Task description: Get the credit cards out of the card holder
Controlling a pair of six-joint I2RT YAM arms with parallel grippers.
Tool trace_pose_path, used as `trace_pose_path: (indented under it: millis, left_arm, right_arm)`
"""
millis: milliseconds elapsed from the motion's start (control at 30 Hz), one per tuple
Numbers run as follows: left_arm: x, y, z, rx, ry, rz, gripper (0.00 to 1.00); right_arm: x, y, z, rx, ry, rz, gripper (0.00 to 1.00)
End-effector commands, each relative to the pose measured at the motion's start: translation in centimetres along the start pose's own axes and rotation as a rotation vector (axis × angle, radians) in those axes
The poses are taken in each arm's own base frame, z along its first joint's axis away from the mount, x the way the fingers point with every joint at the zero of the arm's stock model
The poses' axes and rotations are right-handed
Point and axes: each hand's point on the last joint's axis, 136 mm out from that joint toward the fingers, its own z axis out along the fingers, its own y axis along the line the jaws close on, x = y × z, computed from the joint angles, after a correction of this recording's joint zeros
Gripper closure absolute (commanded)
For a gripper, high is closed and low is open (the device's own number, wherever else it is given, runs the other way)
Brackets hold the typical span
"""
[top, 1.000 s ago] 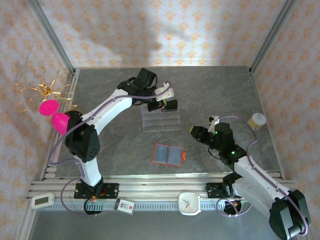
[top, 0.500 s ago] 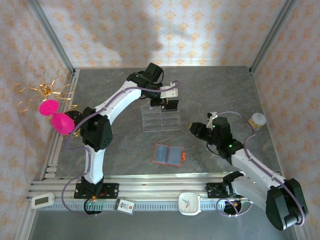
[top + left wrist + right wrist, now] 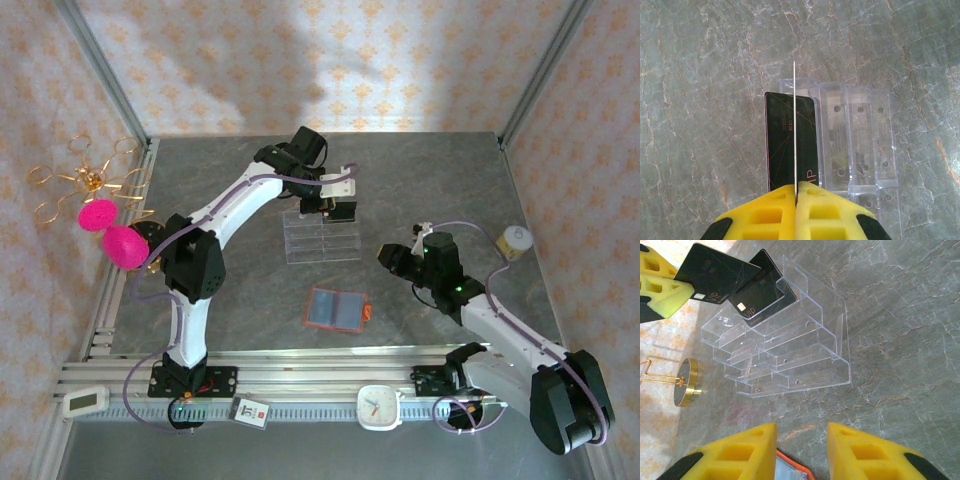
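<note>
the left end effector (image 3: 795, 189) was closed on a thin card (image 3: 795, 125), which showed edge-on between its yellow fingers in the left wrist view and as a dark face marked "vip" in the right wrist view. it held that card upright over the back row of the clear tray (image 3: 322, 240), on the far half of the desk (image 3: 430, 170). a second black card (image 3: 762, 290) leaned in that back row, just beside the held card; whether the two touched could not be told.

the orange wallet (image 3: 337, 310) lay open and flat on the desk, grey-blue lining up, in front of the tray and apart from the left end effector. the right end effector (image 3: 801, 432) hung nearer to it, to its right, and pointed toward the tray. its two yellow fingers stood apart with nothing between them. in the right wrist view a corner of the wallet showed at the bottom edge between those fingers, lower down and not touched by them.
</note>
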Motion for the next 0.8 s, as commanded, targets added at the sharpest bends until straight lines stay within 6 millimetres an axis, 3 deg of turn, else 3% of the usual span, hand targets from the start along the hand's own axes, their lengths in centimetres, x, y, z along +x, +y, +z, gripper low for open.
trace_pose_path:
  millis: [0, 267, 767]
  left_arm:
    - [0.5, 1.0, 0.5, -0.021, 0.013, -0.001, 1.00]
    - [1.3, 1.2, 1.5, -0.028, 0.034, -0.018, 1.00]
    - [0.6, 0.5, 1.5, -0.008, 0.022, -0.028, 1.00]
  right_arm:
    - [-1.7, 1.5, -0.3, -0.039, -0.042, -0.023, 0.70]
    - [-1.6, 1.5, -0.2, -0.040, -0.037, -0.023, 0.70]
    - [-1.4, 1.3, 0.1, -0.043, -0.032, -0.018, 0.70]
